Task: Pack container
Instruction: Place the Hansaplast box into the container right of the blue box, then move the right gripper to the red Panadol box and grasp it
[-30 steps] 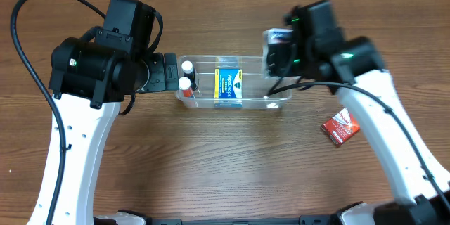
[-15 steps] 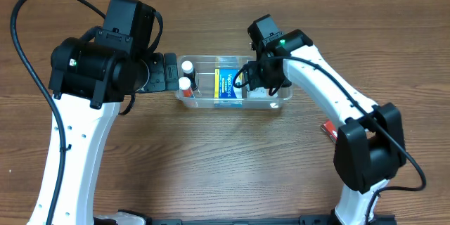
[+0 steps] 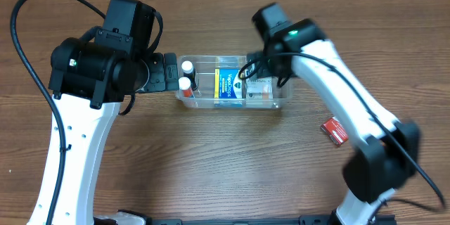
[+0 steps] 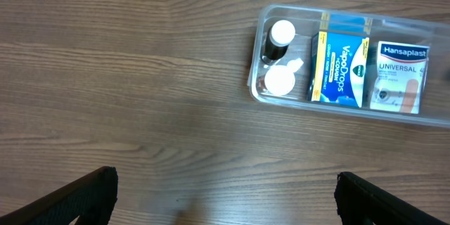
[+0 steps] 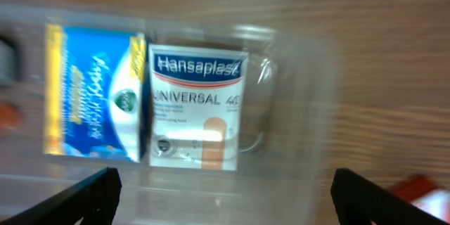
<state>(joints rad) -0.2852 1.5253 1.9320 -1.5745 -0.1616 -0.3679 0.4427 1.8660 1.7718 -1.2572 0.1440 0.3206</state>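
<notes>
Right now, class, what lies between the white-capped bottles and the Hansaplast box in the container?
Inside the container, the blue-and-yellow VapoDrops box sits between the bottles and the Hansaplast box; the left wrist view shows it.

The VapoDrops box [image 4: 341,69] was blue and yellow; the Hansaplast box [image 4: 400,75], white with a blue-and-red banner; the container [image 4: 330,110], clear; the table [image 4: 140,77], wood-grained brown.

white box [image 5: 197,105]: "Hansaplast" in white on a blue band, with "UNIVERSAL" and "40" below; lies flat inside the container [image 4: 295,13].
blue-and-yellow box [image 4: 341,69]: "VapoDrops" along its blue face; inside the container, just beside the white box.
red box [image 3: 335,131]: white lettering, too small to read; outside the container.
</notes>
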